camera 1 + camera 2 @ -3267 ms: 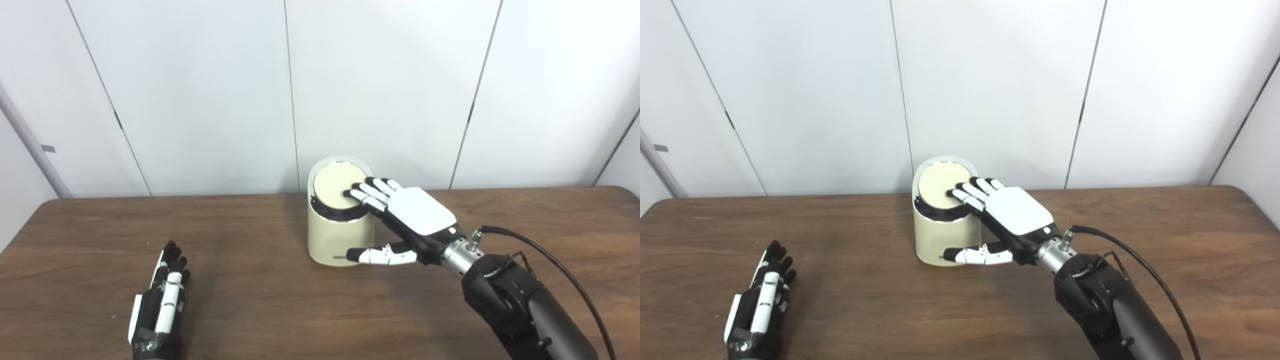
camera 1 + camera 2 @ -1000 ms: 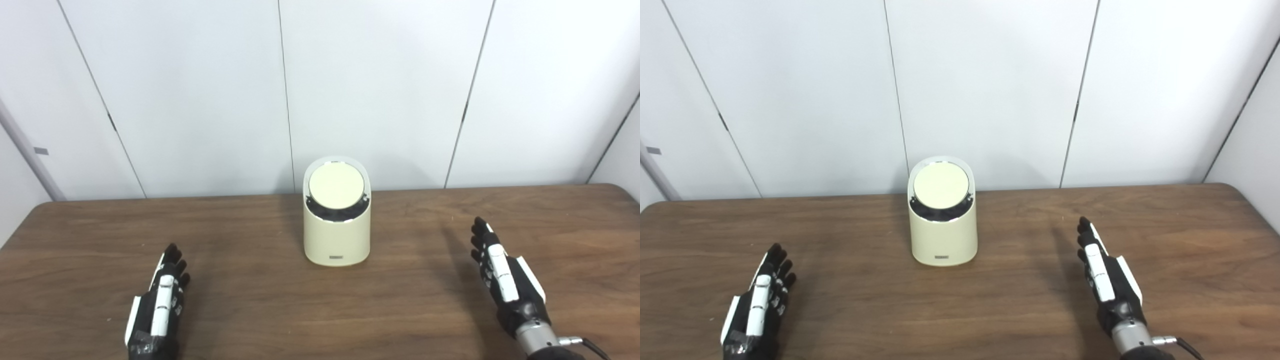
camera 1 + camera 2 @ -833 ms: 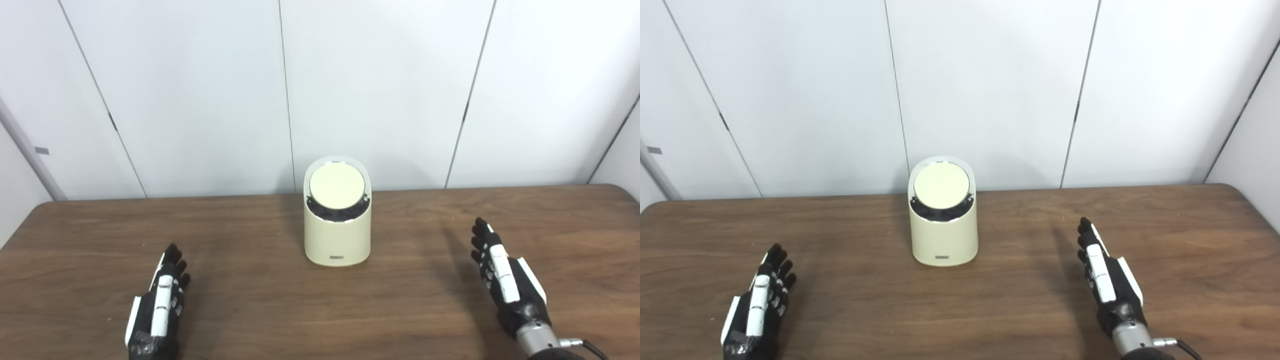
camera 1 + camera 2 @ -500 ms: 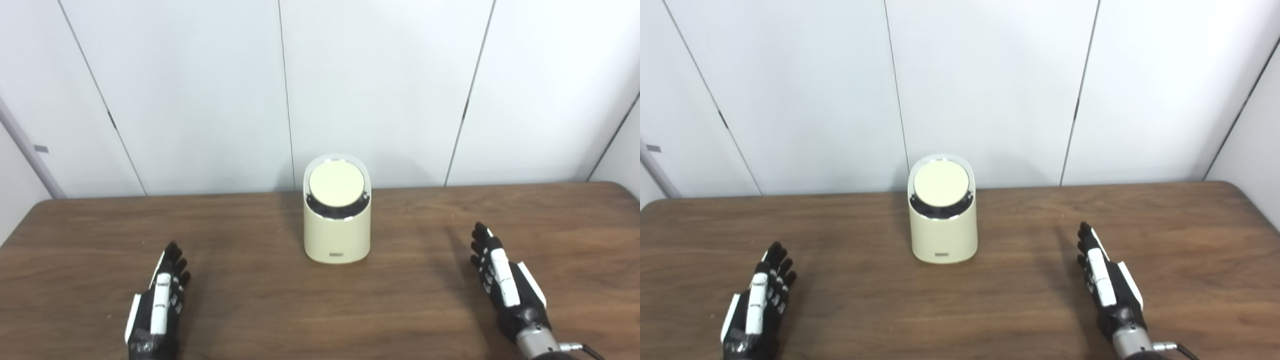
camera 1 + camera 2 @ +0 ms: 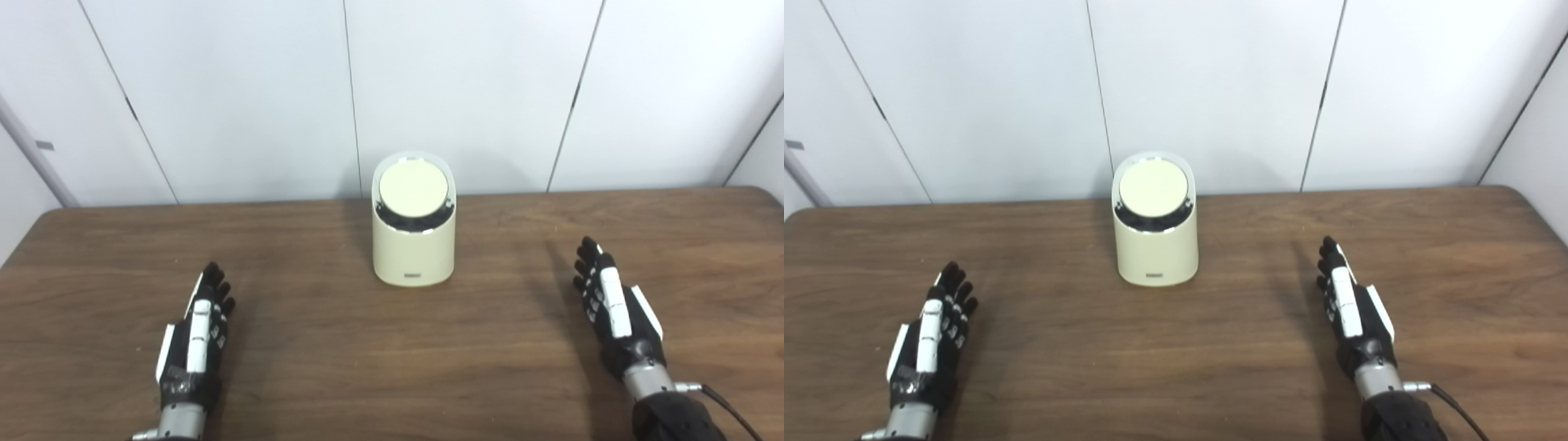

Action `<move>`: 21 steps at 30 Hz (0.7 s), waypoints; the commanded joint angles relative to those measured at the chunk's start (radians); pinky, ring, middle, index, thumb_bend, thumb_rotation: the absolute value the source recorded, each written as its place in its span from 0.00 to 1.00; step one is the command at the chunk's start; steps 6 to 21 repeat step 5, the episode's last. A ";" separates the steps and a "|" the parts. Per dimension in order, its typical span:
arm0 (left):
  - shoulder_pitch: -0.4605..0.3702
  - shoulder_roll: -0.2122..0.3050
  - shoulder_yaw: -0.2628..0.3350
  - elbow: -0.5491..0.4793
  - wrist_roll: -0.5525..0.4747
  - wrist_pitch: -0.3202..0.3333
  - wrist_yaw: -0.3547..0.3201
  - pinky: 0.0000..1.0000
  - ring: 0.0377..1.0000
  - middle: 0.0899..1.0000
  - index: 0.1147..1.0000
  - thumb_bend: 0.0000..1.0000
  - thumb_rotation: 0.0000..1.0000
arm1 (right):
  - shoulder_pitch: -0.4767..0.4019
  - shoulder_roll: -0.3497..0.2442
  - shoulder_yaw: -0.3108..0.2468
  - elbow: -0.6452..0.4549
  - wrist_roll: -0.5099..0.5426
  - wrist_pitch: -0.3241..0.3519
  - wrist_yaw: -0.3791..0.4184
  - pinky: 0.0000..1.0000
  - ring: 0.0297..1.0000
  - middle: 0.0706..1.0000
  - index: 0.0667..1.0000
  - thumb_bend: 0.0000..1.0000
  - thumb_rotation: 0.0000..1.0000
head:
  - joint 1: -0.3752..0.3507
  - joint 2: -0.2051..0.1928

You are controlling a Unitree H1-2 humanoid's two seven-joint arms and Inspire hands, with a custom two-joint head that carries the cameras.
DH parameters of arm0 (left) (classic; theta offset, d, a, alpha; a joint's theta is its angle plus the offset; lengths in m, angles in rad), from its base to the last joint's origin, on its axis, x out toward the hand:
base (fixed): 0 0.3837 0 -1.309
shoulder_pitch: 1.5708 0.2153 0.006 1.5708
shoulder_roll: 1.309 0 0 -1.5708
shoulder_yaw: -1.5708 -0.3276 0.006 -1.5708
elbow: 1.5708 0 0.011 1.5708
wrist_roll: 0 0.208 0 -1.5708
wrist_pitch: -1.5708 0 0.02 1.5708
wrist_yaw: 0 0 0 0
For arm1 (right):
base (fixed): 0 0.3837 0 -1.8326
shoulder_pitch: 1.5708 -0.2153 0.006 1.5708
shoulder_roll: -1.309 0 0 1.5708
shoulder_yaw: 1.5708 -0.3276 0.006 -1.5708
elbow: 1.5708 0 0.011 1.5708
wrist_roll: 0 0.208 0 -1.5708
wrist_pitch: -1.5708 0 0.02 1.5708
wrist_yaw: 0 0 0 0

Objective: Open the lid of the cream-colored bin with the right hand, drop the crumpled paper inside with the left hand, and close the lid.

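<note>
The cream-colored bin (image 5: 414,236) stood in the upper middle of the frame with its lid (image 5: 413,191) shut, no paper was seen, and the left hand (image 5: 195,343) and right hand (image 5: 615,312), fingers extended and empty, were best kept low.

Wall: white panels (image 5: 465,92) behind the table, split by thin dark vertical seams, some of them slanted.
Left edge: a grey strip (image 5: 33,156) leans across the wall, with a small grey tab beside it.
Table: dark brown wood grain (image 5: 380,355), rounded far corners, far edge touching the wall.
Light: even and soft, with faint shadows on the wood.
</note>
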 commanded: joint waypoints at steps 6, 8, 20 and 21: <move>-0.001 0.006 0.003 -0.044 -0.011 0.034 0.003 1.00 1.00 1.00 1.00 0.54 0.84 | -0.022 0.002 0.003 -0.015 0.008 -0.050 -0.009 1.00 1.00 1.00 1.00 0.53 1.00 | 0.004 0.015; -0.001 0.006 0.003 -0.044 -0.011 0.034 0.003 1.00 1.00 1.00 1.00 0.54 0.84 | -0.022 0.002 0.003 -0.015 0.008 -0.050 -0.009 1.00 1.00 1.00 1.00 0.53 1.00 | 0.004 0.015; -0.001 0.006 0.003 -0.044 -0.011 0.034 0.003 1.00 1.00 1.00 1.00 0.54 0.84 | -0.022 0.002 0.003 -0.015 0.008 -0.050 -0.009 1.00 1.00 1.00 1.00 0.53 1.00 | 0.004 0.015; -0.001 0.006 0.003 -0.044 -0.011 0.034 0.003 1.00 1.00 1.00 1.00 0.54 0.84 | -0.022 0.002 0.003 -0.015 0.008 -0.050 -0.009 1.00 1.00 1.00 1.00 0.53 1.00 | 0.004 0.015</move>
